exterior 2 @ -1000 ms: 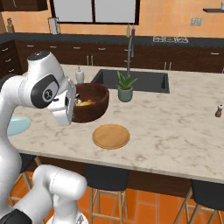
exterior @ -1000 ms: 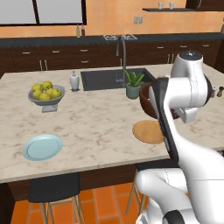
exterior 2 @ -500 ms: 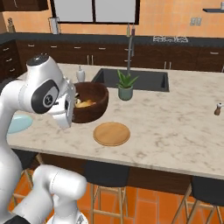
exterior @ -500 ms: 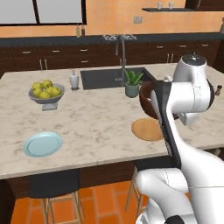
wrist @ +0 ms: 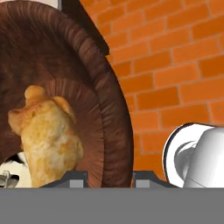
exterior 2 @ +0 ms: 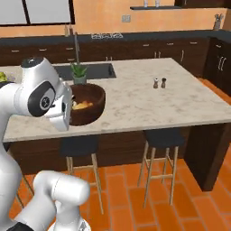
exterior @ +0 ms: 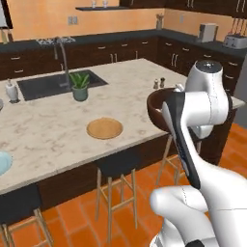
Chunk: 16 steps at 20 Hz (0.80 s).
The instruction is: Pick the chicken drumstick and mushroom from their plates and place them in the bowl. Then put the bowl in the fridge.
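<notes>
My gripper (wrist: 109, 178) is shut on the rim of the dark brown bowl (wrist: 109, 100), one fingertip inside the wall and one outside. The bowl (exterior 2: 90, 103) hangs in the air at the near edge of the island, beside my white hand. The golden chicken drumstick (wrist: 50, 135) lies inside it, also visible as an orange lump (exterior 2: 81, 106). A small pale bit (wrist: 11, 168) next to it may be the mushroom; I cannot tell. The tan plate (exterior: 104, 128) sits bare on the island, and the blue plate (exterior: 3, 163) shows at the left edge. The fridge shows as a grey strip at the right edge of the left base view.
The marble island (exterior 2: 135, 101) holds a potted plant (exterior: 79, 87), a sink (exterior: 46, 84) and salt and pepper shakers (exterior 2: 159, 83). Stools (exterior 2: 160, 137) stand under its near edge. Orange tiled floor (exterior 2: 180, 198) lies open to the right. Dark cabinets (exterior: 193, 53) line the back wall.
The whole scene has slid left in both base views, so the base has moved. The bowl stays in my gripper with the drumstick inside.
</notes>
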Available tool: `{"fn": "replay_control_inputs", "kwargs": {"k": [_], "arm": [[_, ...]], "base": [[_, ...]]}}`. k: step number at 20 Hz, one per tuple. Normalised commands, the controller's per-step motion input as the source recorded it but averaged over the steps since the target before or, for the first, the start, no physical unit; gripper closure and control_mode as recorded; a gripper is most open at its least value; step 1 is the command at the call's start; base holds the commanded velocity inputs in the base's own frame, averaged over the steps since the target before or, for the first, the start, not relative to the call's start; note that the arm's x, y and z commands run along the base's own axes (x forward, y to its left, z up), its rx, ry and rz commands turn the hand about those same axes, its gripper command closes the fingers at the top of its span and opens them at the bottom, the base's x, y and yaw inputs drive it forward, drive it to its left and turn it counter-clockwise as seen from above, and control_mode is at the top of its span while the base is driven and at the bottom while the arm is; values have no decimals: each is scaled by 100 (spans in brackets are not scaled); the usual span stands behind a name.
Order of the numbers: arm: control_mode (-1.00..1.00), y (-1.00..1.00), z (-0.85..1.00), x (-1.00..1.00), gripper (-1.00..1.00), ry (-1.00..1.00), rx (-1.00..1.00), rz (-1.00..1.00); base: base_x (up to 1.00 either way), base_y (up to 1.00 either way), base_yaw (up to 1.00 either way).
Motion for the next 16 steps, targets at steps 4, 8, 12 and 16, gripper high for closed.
{"fn": "replay_control_inputs", "kwargs": {"k": [4,8,12,16], "arm": [[100,0,0,0,100,0,0,0],[100,0,0,0,100,0,0,0],[100,0,0,0,100,0,0,0],[100,0,0,0,100,0,0,0]], "base": [[0,0,-100],[10,-13,-86],[30,-100,-11],[69,-100,12]]}}
